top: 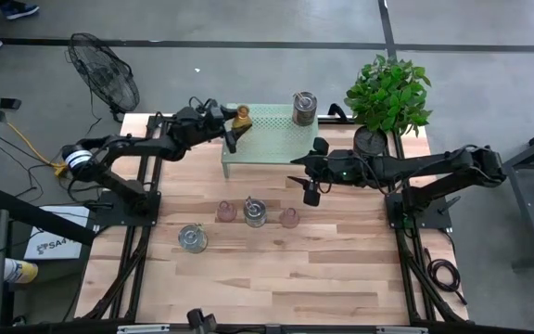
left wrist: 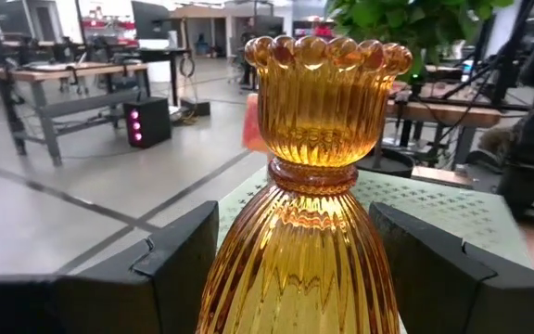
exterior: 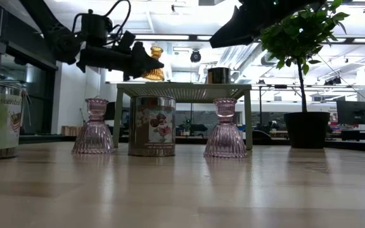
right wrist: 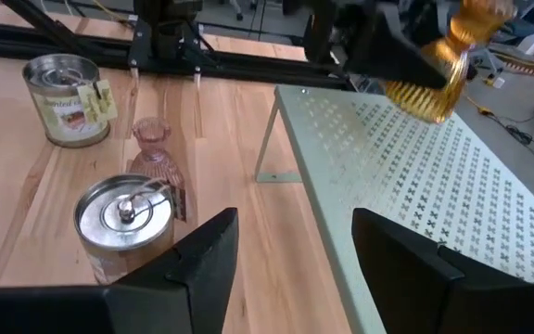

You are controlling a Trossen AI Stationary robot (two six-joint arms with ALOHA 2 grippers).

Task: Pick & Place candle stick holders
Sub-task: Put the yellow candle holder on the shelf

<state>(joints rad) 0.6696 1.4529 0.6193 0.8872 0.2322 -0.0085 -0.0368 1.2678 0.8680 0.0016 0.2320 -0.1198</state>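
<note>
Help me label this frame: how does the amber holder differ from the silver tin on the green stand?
The amber holder is ribbed glass with a flared skirt; the silver tin is a plain metal cylinder. The amber one sits between the left gripper's fingers at the green stand's end; the tin stands free. Both are over the stand.

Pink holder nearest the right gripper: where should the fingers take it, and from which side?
Take the pink holder at its narrow waist or small upper cup, coming from above with the right gripper. It stands upright, its flared ribbed skirt is wider, and the floral tin stands close alongside.
</note>
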